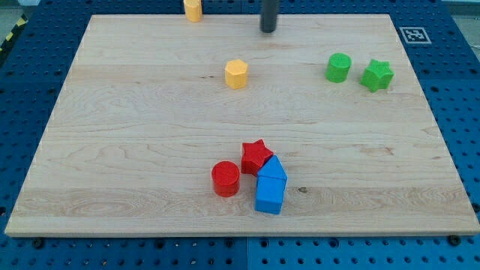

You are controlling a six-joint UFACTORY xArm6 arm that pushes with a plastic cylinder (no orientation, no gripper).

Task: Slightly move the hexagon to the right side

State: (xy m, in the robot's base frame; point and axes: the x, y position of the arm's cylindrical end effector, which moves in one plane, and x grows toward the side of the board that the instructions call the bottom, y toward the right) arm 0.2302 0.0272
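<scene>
Blue blocks sit near the board's bottom edge; my tip, touching nothing, stands near the top edge, above-right of the yellow hexagon.

— Was there any writing on the wooden board or the blocks?

— None that could be read. The only sign was a small black-and-white square marker at the upper right of the frame, sitting at the board's top right corner.

— Could you make out letters or numbers on it?

— No, just a blocky black pattern on white, too small to decode. At the far upper left edge ran a yellow-and-black striped strip, wordless too
</scene>
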